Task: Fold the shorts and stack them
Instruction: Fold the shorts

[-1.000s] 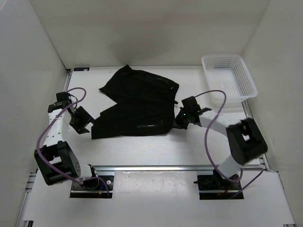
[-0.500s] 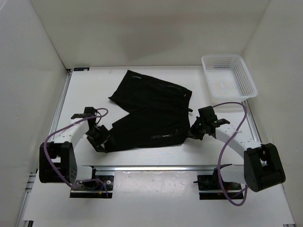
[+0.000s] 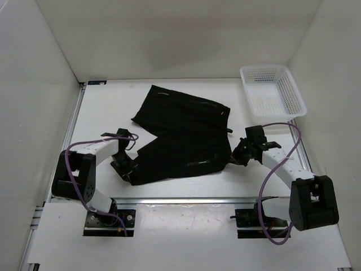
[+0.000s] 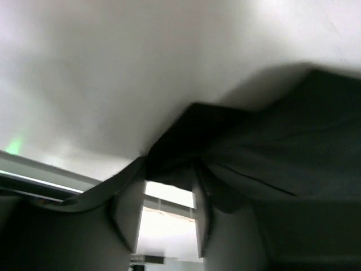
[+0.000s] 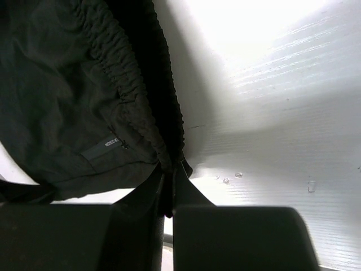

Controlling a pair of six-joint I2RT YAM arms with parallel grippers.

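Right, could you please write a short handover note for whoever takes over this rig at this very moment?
Left claw: jaws apart around the near left corner of the shorts, with no firm clamp visible.
Right claw: shut on the elastic waistband at the shorts' right edge.
Things: one pair of shorts, spread roughly flat mid-table. The white basket stands at the far right, apart from them.
Done: shorts laid out, with both claws at opposite ends.
Left: probably close the left claw, then fold and stack. No fold is made yet.
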